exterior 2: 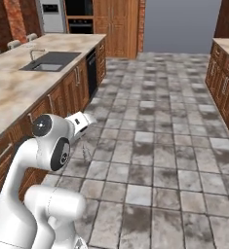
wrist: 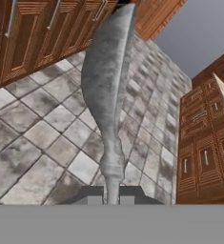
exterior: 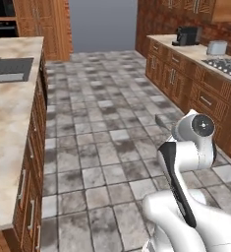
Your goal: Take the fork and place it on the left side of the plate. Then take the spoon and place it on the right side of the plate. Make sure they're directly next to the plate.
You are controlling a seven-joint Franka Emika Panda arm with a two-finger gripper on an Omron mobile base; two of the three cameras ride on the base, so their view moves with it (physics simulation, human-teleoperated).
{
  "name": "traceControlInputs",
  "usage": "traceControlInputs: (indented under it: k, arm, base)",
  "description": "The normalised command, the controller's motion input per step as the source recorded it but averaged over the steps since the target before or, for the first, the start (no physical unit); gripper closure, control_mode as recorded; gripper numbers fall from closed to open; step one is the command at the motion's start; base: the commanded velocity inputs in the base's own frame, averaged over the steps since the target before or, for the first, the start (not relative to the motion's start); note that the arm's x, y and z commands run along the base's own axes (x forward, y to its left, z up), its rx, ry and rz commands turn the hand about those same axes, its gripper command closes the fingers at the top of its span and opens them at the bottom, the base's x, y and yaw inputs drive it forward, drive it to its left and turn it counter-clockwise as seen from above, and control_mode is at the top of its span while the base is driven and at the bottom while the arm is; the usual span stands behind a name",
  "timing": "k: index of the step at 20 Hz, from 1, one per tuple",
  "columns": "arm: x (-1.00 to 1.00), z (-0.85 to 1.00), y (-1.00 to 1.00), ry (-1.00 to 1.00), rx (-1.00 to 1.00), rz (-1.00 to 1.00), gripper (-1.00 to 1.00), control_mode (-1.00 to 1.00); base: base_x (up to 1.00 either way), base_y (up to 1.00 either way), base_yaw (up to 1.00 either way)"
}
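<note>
Spoon [wrist: 106, 95] — clamped upright between the gripper [wrist: 112, 199] fingertips, above floor tiles [wrist: 37, 138].

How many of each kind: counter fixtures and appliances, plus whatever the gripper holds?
sink: 1
faucet: 1
coffee machine: 1
toaster: 1
cooktop: 1
spoon, held in the gripper: 1
Total: 6

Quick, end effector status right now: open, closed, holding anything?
End effector: closed on a slim grey metal utensil, its handle pinched between the fingertips; spoon or fork cannot be told.
</note>
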Motion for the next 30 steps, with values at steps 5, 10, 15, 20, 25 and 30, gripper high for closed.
traceControlInputs:
  k: [5, 10, 15, 20, 25, 30]
  arm:
    - [0.0, 0.0, 0.0, 0.0, 0.0, 0.0, 1.0, 1.0]
    - [0.0, 0.0, 0.0, 0.0, 0.0, 0.0, 1.0, 1.0]
    - [0.0, 0.0, 0.0, 0.0, 0.0, 0.0, 1.0, 1.0]
    - [0.0, 0.0, 0.0, 0.0, 0.0, 0.0, 1.0, 1.0]
    - [0.0, 0.0, 0.0, 0.0, 0.0, 0.0, 1.0, 1.0]
    - [0.0, 0.0, 0.0, 0.0, 0.0, 0.0, 1.0, 1.0]
  base:
    - [-0.97, 0.26, 0.05]
    - [-0.72, 0.51, 0.03]
    - [-0.12, 1.0, 0.0]
    - [0.0, 1.0, 0.0]
    - [0.0, 1.0, 0.0]
    - [0.0, 1.0, 0.0]
